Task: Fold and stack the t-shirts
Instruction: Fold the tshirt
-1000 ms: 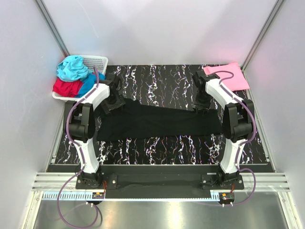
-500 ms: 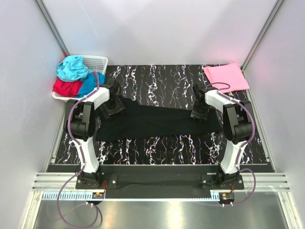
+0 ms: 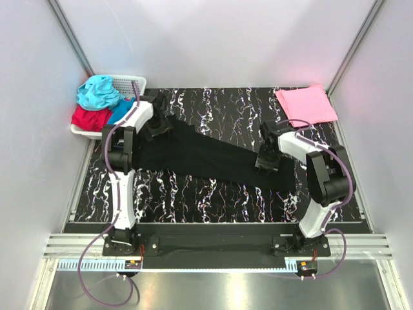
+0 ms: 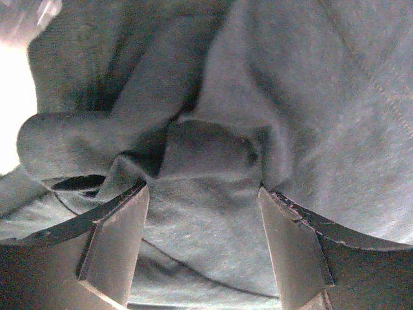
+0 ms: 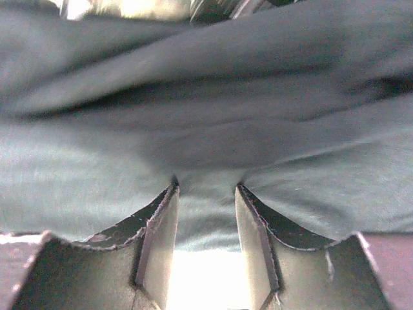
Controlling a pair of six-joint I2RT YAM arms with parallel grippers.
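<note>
The large black t-shirt (image 3: 213, 155) lies stretched in a slanted band across the marbled table, from far left to near right. My left gripper (image 3: 157, 124) is at its far-left end, and in the left wrist view (image 4: 203, 194) the jaws stand fairly wide with bunched black cloth (image 4: 206, 155) filling the gap. My right gripper (image 3: 268, 161) is at the shirt's right end; in the right wrist view (image 5: 206, 187) its jaws pinch a narrow fold of black cloth (image 5: 206, 129). The pink t-shirt (image 3: 306, 103) lies folded at the far right corner. No starburst mark shows.
A white lattice basket (image 3: 132, 82) at the far left corner holds teal (image 3: 98, 92), red (image 3: 88, 118) and blue (image 3: 119, 111) shirts. Grey walls close in the table on the left, back and right. The arm bases stand at the near edge.
My left gripper has moved away toward the basket, taking the shirt's left end with it. My right gripper has pulled nearer. The shirt now lies slanted instead of level.
</note>
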